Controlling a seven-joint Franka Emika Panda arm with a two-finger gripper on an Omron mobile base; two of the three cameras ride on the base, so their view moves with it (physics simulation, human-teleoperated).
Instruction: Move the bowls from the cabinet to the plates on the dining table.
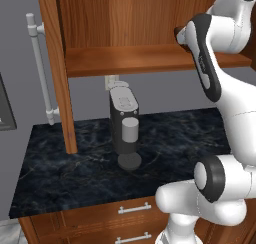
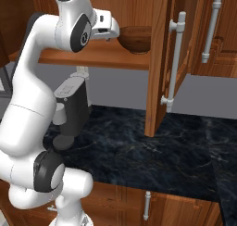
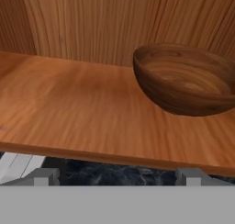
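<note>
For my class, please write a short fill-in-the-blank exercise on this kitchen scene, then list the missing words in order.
1. The reddish-brown bowl sits on the cabinet's wooden ____.
2. The gripper has its jaws ____.
3. The bowl stands ____, its opening facing up.
4. Under the cabinet, a coffee machine stands on the black marble ____.

Missing words: shelf; open; upright; counter

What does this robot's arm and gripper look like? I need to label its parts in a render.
The arm is glossy white with rounded, tube-like segments and dark grey to black bands and round caps at the joints. The gripper ends in two small blocky grey finger tips. No cables or markings can be made out.
</note>
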